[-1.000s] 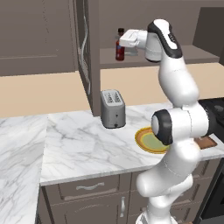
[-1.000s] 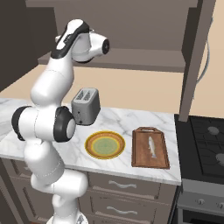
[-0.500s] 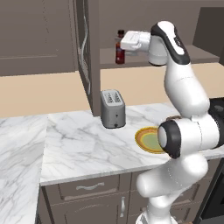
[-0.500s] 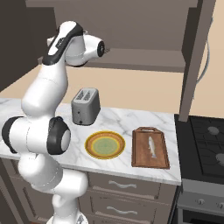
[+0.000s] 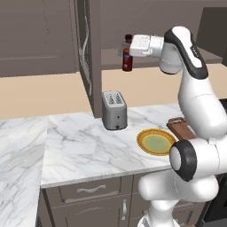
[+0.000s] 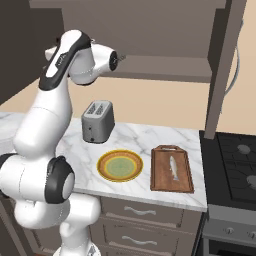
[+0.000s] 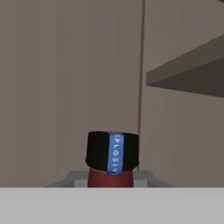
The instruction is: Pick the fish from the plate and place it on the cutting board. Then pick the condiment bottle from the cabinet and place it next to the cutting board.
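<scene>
Bottle-fetching is the step in hand, to my eye, since the fish is already off the plate.

From the left base camera, the arm reaches up to the cabinet [image 5: 86,53] shelf, and the gripper [image 5: 127,48] sits against the upper part of the condiment bottle [image 5: 127,60], which hangs upright in the gripper, off the shelf and just in front of its edge. Below on the marble counter [image 5: 80,146] are the toaster [image 5: 114,109] and the plate [image 5: 156,142], bare, with a corner of the cutting board [image 5: 179,127] showing past the arm.

From the right base camera, the fish [image 6: 173,167] lies lengthways on the cutting board [image 6: 172,168], just beside the plate [image 6: 120,165]. The stove [image 6: 235,160] is right of the board.

From the hand camera, the bottle's dark cap with a blue strip [image 7: 113,153] sits close between the fingers, red body beneath. The jaws are drawn in on the bottle's neck, so I take it as gripped.

Next, I'd judge, it calls for carrying the bottle over toward the board and lowering it upright onto bare counter beside the board.
</scene>
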Motion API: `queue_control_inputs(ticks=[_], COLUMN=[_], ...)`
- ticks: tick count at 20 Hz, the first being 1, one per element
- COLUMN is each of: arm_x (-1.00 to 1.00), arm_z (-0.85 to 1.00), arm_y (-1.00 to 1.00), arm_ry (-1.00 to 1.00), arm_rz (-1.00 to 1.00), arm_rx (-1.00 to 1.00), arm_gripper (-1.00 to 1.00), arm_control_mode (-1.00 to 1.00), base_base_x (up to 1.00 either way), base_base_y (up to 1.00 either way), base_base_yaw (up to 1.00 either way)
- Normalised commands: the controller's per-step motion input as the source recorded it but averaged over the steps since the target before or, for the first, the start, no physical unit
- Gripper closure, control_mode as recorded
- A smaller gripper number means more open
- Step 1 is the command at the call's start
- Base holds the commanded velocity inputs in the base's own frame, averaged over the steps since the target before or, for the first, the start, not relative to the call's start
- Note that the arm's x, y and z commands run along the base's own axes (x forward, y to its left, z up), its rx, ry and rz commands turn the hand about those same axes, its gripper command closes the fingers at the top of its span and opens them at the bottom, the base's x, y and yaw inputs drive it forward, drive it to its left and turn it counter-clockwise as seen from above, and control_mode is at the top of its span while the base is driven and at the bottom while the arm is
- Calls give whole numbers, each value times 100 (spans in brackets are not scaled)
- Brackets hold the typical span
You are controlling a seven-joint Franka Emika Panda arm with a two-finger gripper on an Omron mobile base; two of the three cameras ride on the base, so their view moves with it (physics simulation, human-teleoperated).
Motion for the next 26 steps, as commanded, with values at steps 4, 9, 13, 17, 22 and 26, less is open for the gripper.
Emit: queue_control_inputs(ticks=[4,9,13,17,22,26], arm_x=[-71,-69,-74,-77,-79,-72], arm_z=[0,1,0,0,0,-13], arm_y=[0,0,0,-10,-13,-8], arm_ry=[0,0,0,0,0,1], arm_rz=[3,2,2,4,4,4], arm_rx=[0,0,0,0,0,0], arm_gripper=[100,100,100,100,100,100], arm_control_mode=[-100,-100,-100,-100,-100,-100], base_base_x=[0,0,0,0,0,0], base_base_y=[0,0,0,0,0,0], base_base_yaw=[0,0,0,0,0,0])
